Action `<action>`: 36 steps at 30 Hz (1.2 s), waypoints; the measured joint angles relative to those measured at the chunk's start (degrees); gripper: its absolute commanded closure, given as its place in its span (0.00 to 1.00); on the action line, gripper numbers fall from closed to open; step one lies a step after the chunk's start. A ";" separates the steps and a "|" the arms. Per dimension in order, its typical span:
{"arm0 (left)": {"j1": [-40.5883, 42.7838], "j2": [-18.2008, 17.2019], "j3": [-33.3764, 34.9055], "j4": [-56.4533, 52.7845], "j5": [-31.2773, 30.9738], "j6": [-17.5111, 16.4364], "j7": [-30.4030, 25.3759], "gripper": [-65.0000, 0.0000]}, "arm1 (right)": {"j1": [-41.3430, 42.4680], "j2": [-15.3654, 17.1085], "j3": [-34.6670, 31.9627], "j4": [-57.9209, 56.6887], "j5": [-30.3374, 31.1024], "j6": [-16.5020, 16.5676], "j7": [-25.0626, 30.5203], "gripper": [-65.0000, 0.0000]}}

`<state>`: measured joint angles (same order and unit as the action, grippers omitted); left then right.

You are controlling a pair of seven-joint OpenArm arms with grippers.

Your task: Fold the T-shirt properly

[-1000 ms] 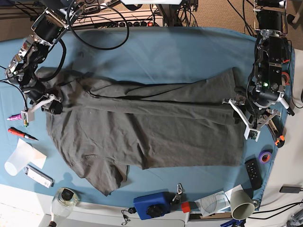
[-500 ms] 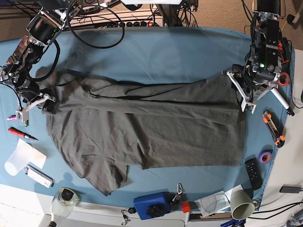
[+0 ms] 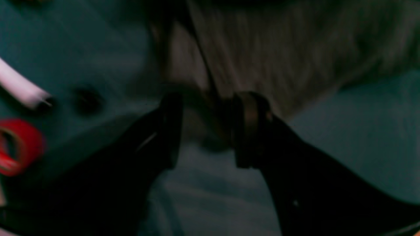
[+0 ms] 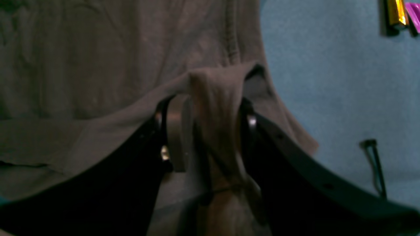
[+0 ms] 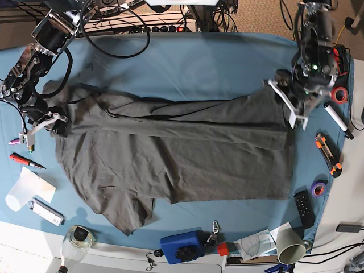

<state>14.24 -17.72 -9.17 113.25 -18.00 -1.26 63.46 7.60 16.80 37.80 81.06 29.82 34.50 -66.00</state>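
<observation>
T-shirt point(image 5: 170, 148) lies lengthwise across the table; each claw pinches one end.

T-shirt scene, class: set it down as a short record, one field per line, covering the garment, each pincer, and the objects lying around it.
garment: dark grey T-shirt, spread flat across the blue tablecloth, partly folded lengthwise
right pincer: closed on a bunch of the T-shirt's fabric at one end
left pincer: fabric edge between its tips at the opposite end; picture blurred
near the left pincer: red tape roll, white marker
near the right pincer: red screwdriver
front edge: blue box
</observation>
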 measured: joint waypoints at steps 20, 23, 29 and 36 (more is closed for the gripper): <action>0.76 4.68 -1.36 -2.45 -1.44 0.00 -1.31 0.90 | -0.02 0.00 0.00 -0.02 -0.02 0.00 -0.02 0.67; 0.76 4.68 -1.36 -2.45 -1.11 0.00 -1.36 1.00 | -0.02 0.02 0.00 0.00 -0.02 0.00 -0.02 0.67; 0.76 4.68 -1.36 -2.45 -0.20 -0.02 -1.79 1.00 | -0.02 0.00 0.00 -0.02 -0.02 0.00 0.00 0.67; 0.81 4.50 -1.36 -0.35 0.85 -0.09 -2.91 1.00 | -0.02 0.02 0.00 0.00 -0.02 0.00 0.00 0.67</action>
<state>15.05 -13.21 -10.52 112.90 -17.15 -1.34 60.55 7.57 16.82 37.80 81.06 29.80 34.50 -66.00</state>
